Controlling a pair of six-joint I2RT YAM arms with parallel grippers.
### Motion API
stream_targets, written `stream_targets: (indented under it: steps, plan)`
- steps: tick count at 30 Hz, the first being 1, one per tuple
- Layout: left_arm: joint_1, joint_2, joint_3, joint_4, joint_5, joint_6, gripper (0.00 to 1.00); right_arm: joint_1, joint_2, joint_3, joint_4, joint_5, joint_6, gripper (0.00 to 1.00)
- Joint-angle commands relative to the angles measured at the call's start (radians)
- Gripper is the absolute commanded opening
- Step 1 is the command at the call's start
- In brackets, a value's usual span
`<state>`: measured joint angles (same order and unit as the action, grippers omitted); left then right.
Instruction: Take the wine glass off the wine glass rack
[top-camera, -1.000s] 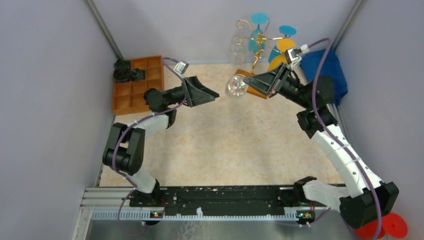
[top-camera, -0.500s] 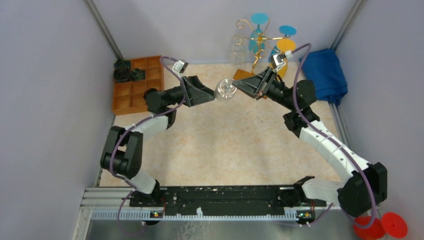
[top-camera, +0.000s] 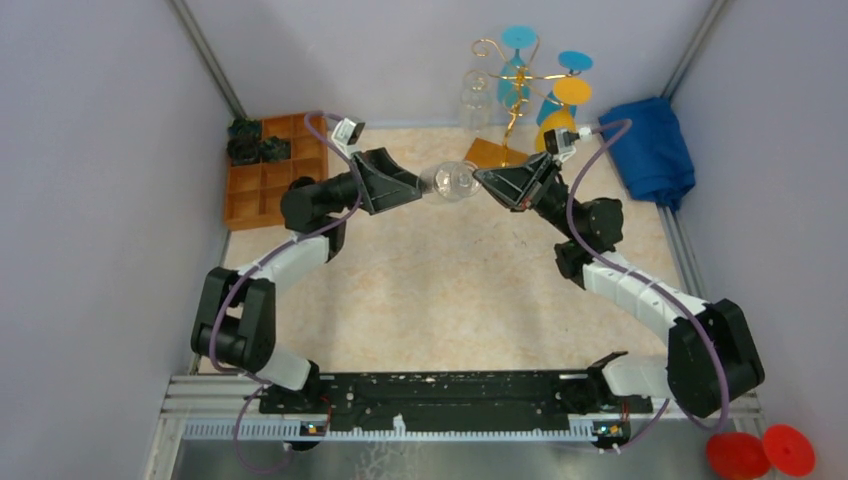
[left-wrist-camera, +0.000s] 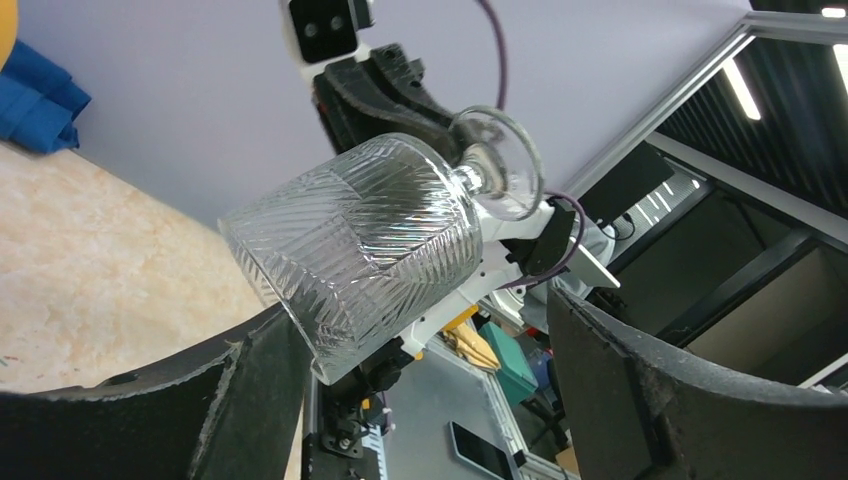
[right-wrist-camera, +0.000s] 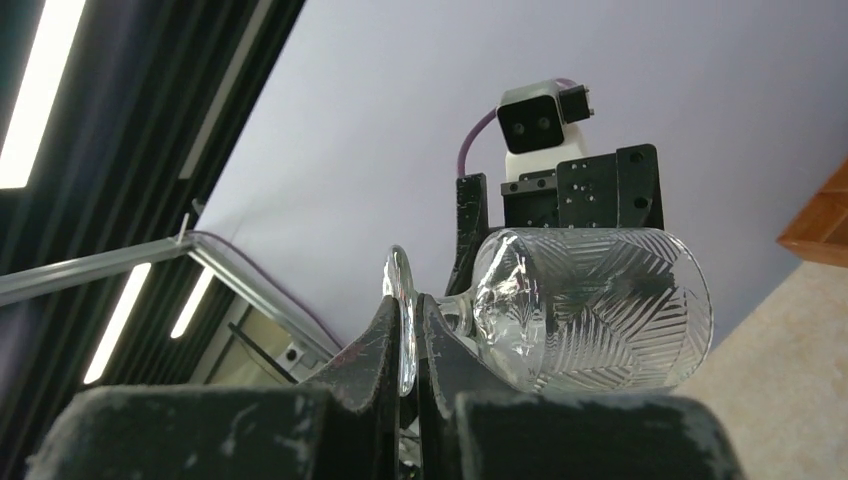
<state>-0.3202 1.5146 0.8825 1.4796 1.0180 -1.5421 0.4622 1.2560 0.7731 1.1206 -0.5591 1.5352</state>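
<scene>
The table (top-camera: 440, 300) gives open room from the arm bases to mid-field. Beyond, the wine glass (top-camera: 450, 182) lies sideways in the air, its foot pinched in the right jaws and its bowl between the wide-apart left jaws, seemingly untouched by them. From above its stem is hidden. The wine glass rack (top-camera: 488, 152) stands just beyond at 1 o'clock, against the back wall, its base part hidden

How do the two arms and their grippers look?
The left arm and right arm have white links and black joints. The left gripper and right gripper are black wedges. A purple cable runs along each arm to a white-and-black camera.
</scene>
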Motion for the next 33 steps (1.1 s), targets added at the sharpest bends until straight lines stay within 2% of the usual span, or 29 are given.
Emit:
stream_targets:
  steps: [1, 4, 7, 10, 14, 16, 18, 20, 22, 27, 28, 30, 32, 33]
  plan:
    - [-0.014, -0.095, 0.010, 0.312, -0.036, -0.036, 0.88, 0.016, 0.063, -0.070, 0.311, 0.072, 0.080, 0.00]
    - [-0.016, -0.128, 0.008, 0.311, -0.056, -0.052, 0.82, 0.042, 0.136, -0.090, 0.470, 0.091, 0.127, 0.00]
    - [-0.020, -0.139, 0.009, 0.312, -0.067, -0.073, 0.69, 0.082, 0.220, -0.084, 0.595, 0.111, 0.175, 0.00]
    - [-0.032, -0.143, 0.011, 0.312, -0.069, -0.084, 0.57, 0.129, 0.278, -0.062, 0.602, 0.115, 0.159, 0.00]
    - [-0.042, -0.151, 0.007, 0.312, -0.066, -0.085, 0.50, 0.167, 0.316, -0.030, 0.602, 0.116, 0.144, 0.00]
    - [-0.043, -0.156, 0.000, 0.312, -0.069, -0.082, 0.44, 0.169, 0.322, -0.024, 0.601, 0.114, 0.145, 0.00]
    - [-0.042, -0.160, -0.006, 0.311, -0.074, -0.075, 0.35, 0.170, 0.320, -0.028, 0.602, 0.113, 0.145, 0.00]
    - [-0.042, -0.161, -0.004, 0.291, -0.071, -0.060, 0.18, 0.170, 0.312, -0.037, 0.601, 0.112, 0.144, 0.00]
    - [-0.042, -0.168, -0.001, 0.215, -0.055, -0.022, 0.00, 0.171, 0.297, -0.042, 0.601, 0.111, 0.136, 0.00]
    - [-0.043, -0.249, 0.000, -0.147, -0.093, 0.217, 0.00, 0.171, 0.282, -0.036, 0.599, 0.090, 0.129, 0.00]
    - [-0.042, -0.279, 0.011, -0.265, -0.111, 0.285, 0.00, 0.170, 0.278, -0.036, 0.592, 0.087, 0.123, 0.08]
    - [-0.043, -0.346, 0.056, -0.502, -0.156, 0.435, 0.00, 0.170, 0.266, -0.049, 0.574, 0.091, 0.105, 0.40]
    - [-0.043, -0.415, 0.122, -0.740, -0.218, 0.583, 0.00, 0.167, 0.245, -0.066, 0.550, 0.099, 0.080, 0.76]
    - [-0.042, -0.444, 0.156, -0.883, -0.248, 0.658, 0.00, 0.166, 0.235, -0.073, 0.541, 0.102, 0.069, 0.82]
